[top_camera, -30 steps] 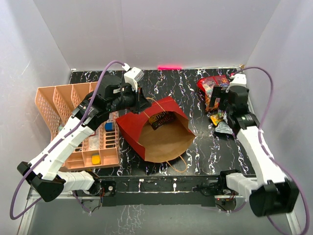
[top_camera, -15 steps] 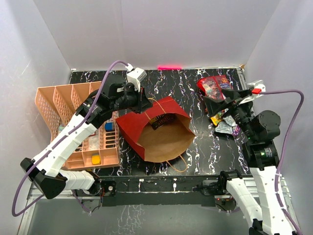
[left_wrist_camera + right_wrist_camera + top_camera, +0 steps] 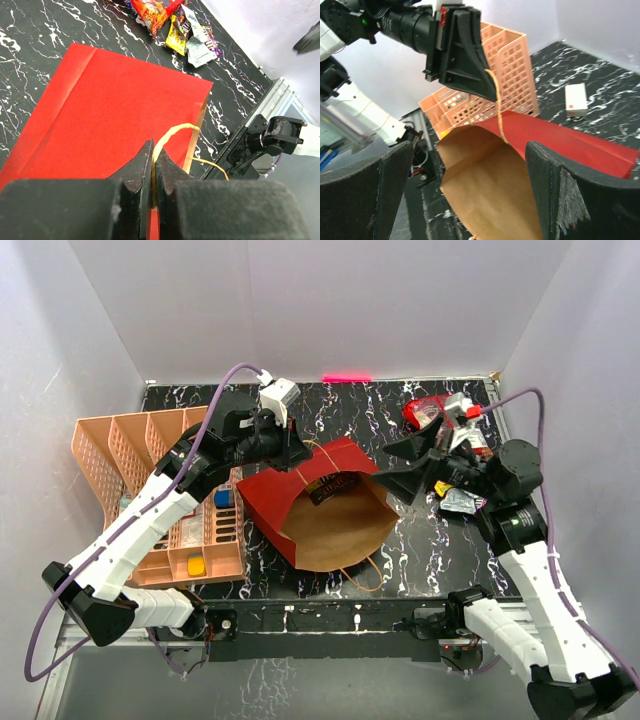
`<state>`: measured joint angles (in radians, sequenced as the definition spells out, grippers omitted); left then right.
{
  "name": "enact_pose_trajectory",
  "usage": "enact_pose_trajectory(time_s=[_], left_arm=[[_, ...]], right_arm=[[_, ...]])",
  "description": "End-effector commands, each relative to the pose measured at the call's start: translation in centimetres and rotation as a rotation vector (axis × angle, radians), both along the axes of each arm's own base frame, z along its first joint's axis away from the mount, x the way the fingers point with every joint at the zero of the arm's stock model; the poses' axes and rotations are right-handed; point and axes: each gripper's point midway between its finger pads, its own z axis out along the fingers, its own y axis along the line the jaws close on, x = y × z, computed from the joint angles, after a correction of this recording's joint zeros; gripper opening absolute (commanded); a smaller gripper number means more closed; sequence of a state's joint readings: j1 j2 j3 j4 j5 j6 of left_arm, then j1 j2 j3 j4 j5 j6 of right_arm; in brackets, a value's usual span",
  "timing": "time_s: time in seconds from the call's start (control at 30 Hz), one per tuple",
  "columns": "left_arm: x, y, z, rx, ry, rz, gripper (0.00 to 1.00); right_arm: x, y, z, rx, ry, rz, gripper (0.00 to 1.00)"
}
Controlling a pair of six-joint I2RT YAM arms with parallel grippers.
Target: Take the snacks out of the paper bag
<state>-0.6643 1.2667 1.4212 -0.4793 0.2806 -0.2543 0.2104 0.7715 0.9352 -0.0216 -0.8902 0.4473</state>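
The red paper bag lies on its side, its brown mouth open toward the near edge. My left gripper is shut on its cord handle and holds the upper lip up; the bag's red side fills the left wrist view. A dark snack packet lies inside. My right gripper is open and empty at the mouth's right edge; its view looks into the brown inside. Other snacks lie piled at the back right, also in the left wrist view.
A peach slotted tray stands left of the bag with small blue and yellow blocks in it; it shows in the right wrist view behind the left gripper. A small white box lies on the black marbled table.
My right arm has swung from over the snack pile leftward to the bag's mouth, jaws open. My left gripper keeps its hold on the handle.
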Motion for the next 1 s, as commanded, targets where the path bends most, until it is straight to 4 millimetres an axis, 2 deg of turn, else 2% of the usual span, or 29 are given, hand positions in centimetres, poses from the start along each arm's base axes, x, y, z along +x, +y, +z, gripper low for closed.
enact_pose_trajectory(time_s=[0.0, 0.13, 0.27, 0.43, 0.6, 0.67, 0.83, 0.97], left_arm=[[-0.2, 0.2, 2.0, -0.029, -0.045, 0.001, 0.0], [-0.2, 0.3, 1.9, -0.027, -0.042, 0.006, 0.0], [-0.2, 0.5, 1.8, -0.02, -0.042, 0.017, 0.0], [-0.2, 0.7, 1.8, -0.009, -0.047, 0.02, 0.0], [-0.4, 0.7, 2.1, -0.02, -0.057, 0.01, 0.0], [-0.7, 0.6, 2.2, -0.027, -0.059, -0.004, 0.0], [-1.8, 0.3, 2.3, -0.056, -0.07, -0.057, 0.0], [-2.3, 0.2, 2.6, -0.069, -0.077, -0.084, 0.0]], right_arm=[[-0.8, 2.4, 0.9, -0.009, -0.034, 0.083, 0.98], [-0.9, 6.2, -1.8, -0.112, 0.001, 0.103, 0.98], [-2.5, 10.4, -5.8, -0.265, -0.001, 0.131, 0.98], [-4.2, 13.3, -10.8, -0.457, -0.135, 0.11, 0.98], [-4.0, 12.9, -15.4, -0.659, -0.325, 0.075, 0.99], [-4.2, 12.5, -16.3, -0.687, -0.411, 0.101, 0.99], [-6.1, 11.2, -17.7, -0.714, -0.725, 0.243, 0.98], [-4.7, 9.7, -18.5, -0.78, -0.877, 0.166, 1.0]])
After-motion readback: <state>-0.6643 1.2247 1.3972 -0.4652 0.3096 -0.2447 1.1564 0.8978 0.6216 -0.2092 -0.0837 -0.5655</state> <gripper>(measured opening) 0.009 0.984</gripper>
